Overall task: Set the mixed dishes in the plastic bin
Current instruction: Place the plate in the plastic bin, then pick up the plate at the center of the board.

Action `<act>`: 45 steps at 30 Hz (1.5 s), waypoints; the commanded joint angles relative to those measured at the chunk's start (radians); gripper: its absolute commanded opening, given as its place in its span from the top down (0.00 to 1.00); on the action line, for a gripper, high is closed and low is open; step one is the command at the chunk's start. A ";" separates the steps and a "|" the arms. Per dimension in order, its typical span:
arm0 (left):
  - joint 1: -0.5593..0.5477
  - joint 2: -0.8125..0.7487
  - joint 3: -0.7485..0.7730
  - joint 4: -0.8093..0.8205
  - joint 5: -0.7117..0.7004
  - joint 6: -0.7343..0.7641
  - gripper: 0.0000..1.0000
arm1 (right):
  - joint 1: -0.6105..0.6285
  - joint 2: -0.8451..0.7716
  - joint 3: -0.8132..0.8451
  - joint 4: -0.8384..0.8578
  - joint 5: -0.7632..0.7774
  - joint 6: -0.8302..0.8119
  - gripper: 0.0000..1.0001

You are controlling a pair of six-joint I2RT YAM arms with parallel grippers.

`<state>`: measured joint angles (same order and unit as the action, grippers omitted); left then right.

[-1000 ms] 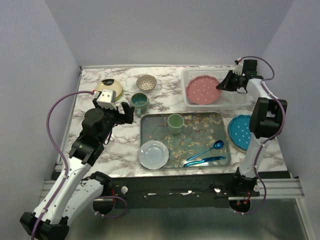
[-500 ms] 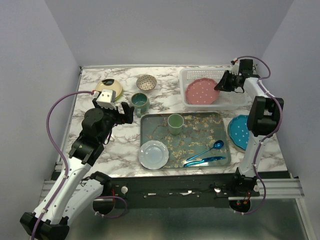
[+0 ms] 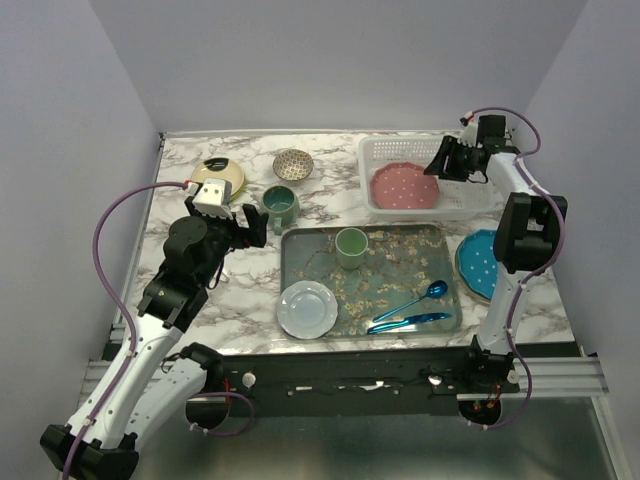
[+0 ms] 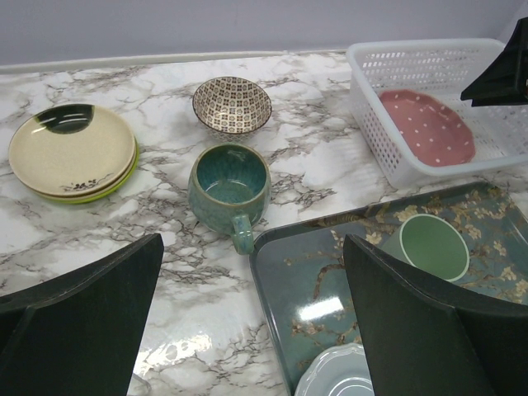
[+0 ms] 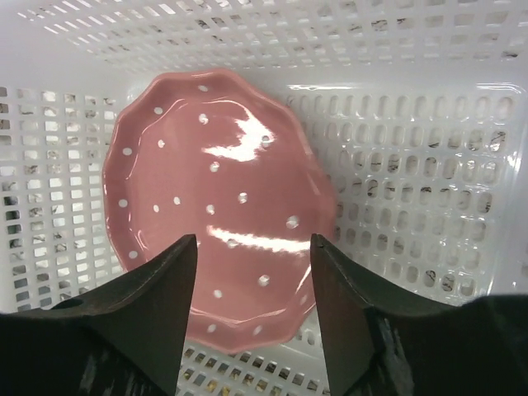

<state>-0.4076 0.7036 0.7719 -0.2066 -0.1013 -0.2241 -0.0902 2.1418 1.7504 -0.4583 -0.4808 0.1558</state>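
The jaws of the right gripper (image 5: 254, 243) stand apart and grip nothing. Directly beneath them the pink plate (image 5: 206, 190) lies flat on the lattice base of the plastic bin (image 5: 429, 165), the only dish in it, set toward the bin's left end in the top view. The jaws of the left gripper (image 4: 252, 247) are spread wide and empty above the surface. Straight ahead of them and near, the dark teal mug (image 4: 228, 183) stands upright, its handle pointing back toward the jaws; the left arm is judged the nearer one for it. Beyond the mug sits the speckled bowl (image 4: 232, 104), and to the left a stack of plates (image 4: 72, 150), cream uppermost with a lime green edge under it. The teal dotted plate (image 3: 480, 262) lies on the surface beside the right arm, on the near side of the bin and well apart from the right jaws. The tray (image 3: 300, 250) holds a green cup (image 3: 351, 245), a blue spoon, a blue knife and, over its near left corner, a pale blue plate (image 3: 307, 308); all lie outside the bin
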 commanded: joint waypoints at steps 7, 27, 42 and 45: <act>0.007 -0.026 0.010 0.007 0.017 0.009 0.01 | 0.009 -0.160 -0.008 -0.017 -0.037 -0.139 0.25; 0.007 -0.064 0.007 0.013 0.071 -0.004 0.01 | 0.009 -0.792 -0.465 -0.097 -0.347 -0.525 0.14; 0.007 -0.065 -0.002 0.022 0.098 -0.014 0.01 | 0.009 -1.149 -0.641 -0.273 -0.341 -0.628 0.10; 0.010 -0.066 -0.002 0.026 0.101 -0.015 0.01 | 0.009 -1.201 -0.677 -0.301 -0.314 -0.645 0.07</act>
<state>-0.4068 0.6506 0.7719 -0.2066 -0.0284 -0.2329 -0.0841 1.0100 1.1252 -0.6785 -0.8322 -0.4488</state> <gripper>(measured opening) 0.985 0.905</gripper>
